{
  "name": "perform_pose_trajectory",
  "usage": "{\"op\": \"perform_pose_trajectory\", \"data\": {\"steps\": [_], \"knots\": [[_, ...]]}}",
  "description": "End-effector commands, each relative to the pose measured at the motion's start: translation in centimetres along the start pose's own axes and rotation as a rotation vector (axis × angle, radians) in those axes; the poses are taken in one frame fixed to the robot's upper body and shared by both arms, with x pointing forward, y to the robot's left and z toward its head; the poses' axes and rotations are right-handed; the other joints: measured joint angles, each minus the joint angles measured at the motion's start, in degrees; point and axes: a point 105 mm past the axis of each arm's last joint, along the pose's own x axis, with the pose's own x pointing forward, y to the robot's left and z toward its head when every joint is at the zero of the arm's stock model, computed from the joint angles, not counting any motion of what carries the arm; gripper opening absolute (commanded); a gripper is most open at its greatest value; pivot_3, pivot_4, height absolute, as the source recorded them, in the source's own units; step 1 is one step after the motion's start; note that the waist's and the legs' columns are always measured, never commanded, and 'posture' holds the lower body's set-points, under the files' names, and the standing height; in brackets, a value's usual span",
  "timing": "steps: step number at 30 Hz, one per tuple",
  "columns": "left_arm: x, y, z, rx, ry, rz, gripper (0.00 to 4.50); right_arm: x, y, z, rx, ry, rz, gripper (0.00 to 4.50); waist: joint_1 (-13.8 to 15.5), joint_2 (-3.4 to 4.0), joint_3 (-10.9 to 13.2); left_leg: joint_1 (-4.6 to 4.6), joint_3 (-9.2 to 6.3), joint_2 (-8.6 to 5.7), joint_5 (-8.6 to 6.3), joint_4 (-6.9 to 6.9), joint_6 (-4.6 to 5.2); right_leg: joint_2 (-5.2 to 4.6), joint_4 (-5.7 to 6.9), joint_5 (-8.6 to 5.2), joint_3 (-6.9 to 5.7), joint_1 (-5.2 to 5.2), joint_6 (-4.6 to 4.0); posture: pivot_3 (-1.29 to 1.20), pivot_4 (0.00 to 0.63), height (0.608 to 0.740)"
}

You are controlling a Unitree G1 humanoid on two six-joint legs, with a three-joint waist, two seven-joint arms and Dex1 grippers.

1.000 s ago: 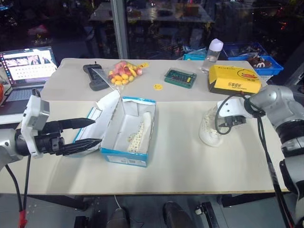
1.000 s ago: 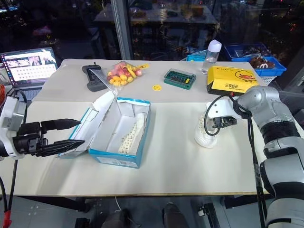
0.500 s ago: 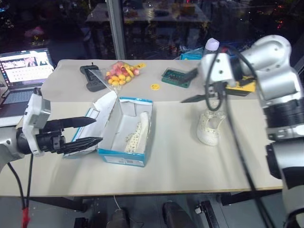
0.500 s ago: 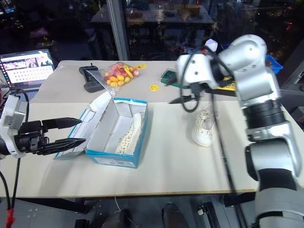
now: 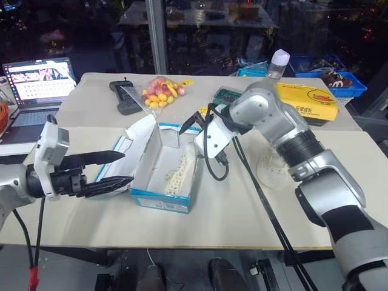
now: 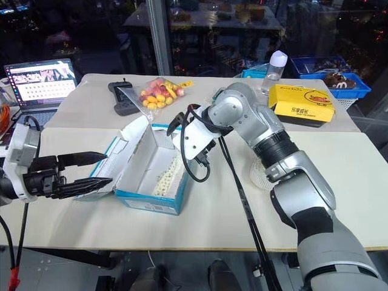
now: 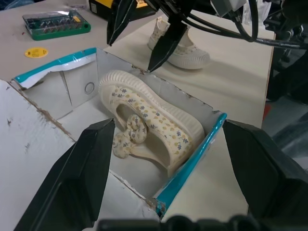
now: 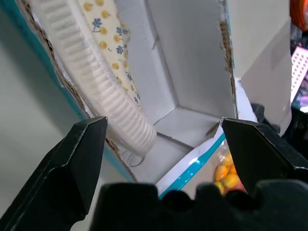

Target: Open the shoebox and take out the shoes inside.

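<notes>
the open blue shoebox (image 5: 159, 197) holds one cream flower-print shoe (image 7: 149, 120); both end effectors are spread, empty.

**On the bench**

The pale bench (image 5: 230, 206) carries the open shoebox (image 5: 163, 176), one shoe (image 5: 271, 168) standing apart, a yellow box (image 5: 306, 103), a bag of sweets (image 5: 159, 92), a green case (image 5: 223, 96), a bottle (image 5: 277, 62) and a laptop (image 5: 33, 82).
</notes>
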Motion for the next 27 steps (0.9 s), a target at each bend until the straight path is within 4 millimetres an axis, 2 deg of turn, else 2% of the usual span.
{"op": "perform_pose_trajectory", "data": {"steps": [1, 7, 18, 27], "knots": [[-0.4, -0.4, 1.0, 0.038, -0.017, 0.007, 3.79, -1.0, -1.9, 0.4, -0.069, 0.012, -0.054, 4.47, 0.0, 0.00, 0.0, 0.00, 0.00, 0.00, 0.00, 0.00, 0.00, 0.00, 0.00, 0.00, 0.00, 0.00, 0.00, 0.00, 0.150, 0.723], [-0.6, -0.5, 1.1, 0.035, -0.016, 0.016, 3.79, 0.3, -0.7, 0.2, -0.118, 0.014, -0.004, 4.47, 0.0, 0.00, 0.0, 0.05, -0.01, 0.00, 0.00, 0.02, 0.00, 0.00, 0.01, -0.02, -0.02, 0.04, 0.03, 0.00, 0.150, 0.723], [-0.6, -0.7, 1.1, 0.033, -0.017, 0.021, 3.79, 2.9, 1.4, 1.9, -0.216, -0.061, 0.084, 4.47, 0.0, -0.04, 0.0, 0.12, -0.01, 0.00, 0.00, 0.01, 0.00, 0.00, 0.02, -0.04, 0.00, 0.12, 0.07, 0.00, 0.150, 0.723], [-0.5, -0.6, 1.0, 0.036, -0.018, 0.027, 3.79, 3.2, 1.8, 1.6, -0.232, -0.050, 0.124, 4.47, -0.2, -0.06, 0.0, 0.50, -0.01, 0.01, 0.00, -0.13, 0.00, 0.00, 0.04, -0.10, -0.01, 0.34, -0.01, 0.00, 0.150, 0.723]]}}
